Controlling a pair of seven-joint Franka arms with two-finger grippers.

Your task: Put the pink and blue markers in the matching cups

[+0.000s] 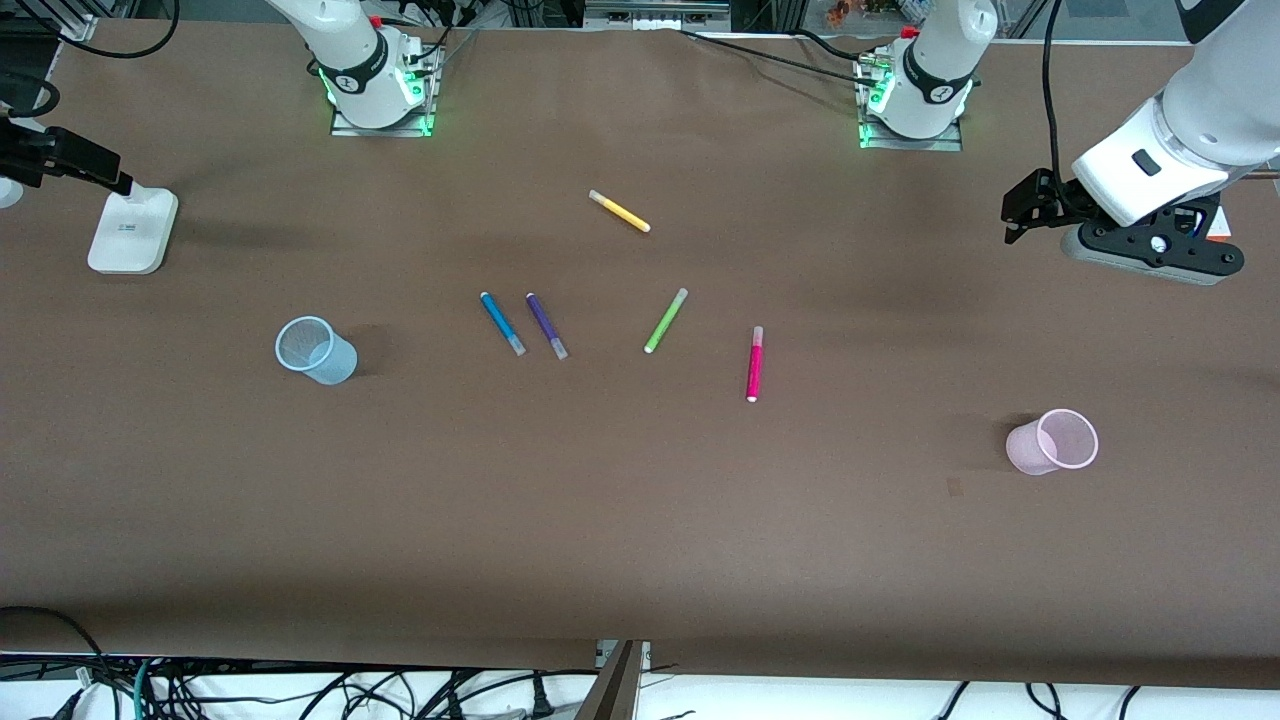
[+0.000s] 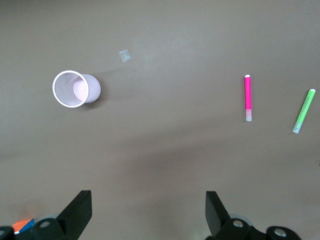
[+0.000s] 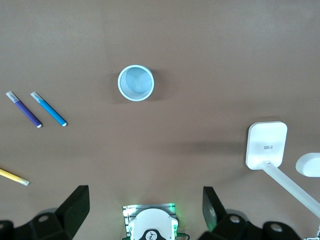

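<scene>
The pink marker [image 1: 755,364] lies flat mid-table and also shows in the left wrist view [image 2: 247,98]. The blue marker [image 1: 502,323] lies flat nearer the right arm's end and shows in the right wrist view [image 3: 48,109]. The pale blue cup [image 1: 315,350] stands upright and empty toward the right arm's end [image 3: 135,83]. The pale pink cup [image 1: 1053,441] stands upright and empty toward the left arm's end [image 2: 76,89]. My left gripper [image 1: 1022,215] is open and empty, raised over the table's left-arm end [image 2: 148,193]. My right gripper [image 3: 145,190] is open and empty, high over its own base, at the left edge of the front view.
A purple pen [image 1: 546,325] lies right beside the blue marker. A lime-green pen [image 1: 665,320] lies between it and the pink marker. A yellow pen [image 1: 619,211] lies farther back. A white stand [image 1: 132,232] sits at the right arm's end. A small tape scrap [image 2: 125,56] lies near the pink cup.
</scene>
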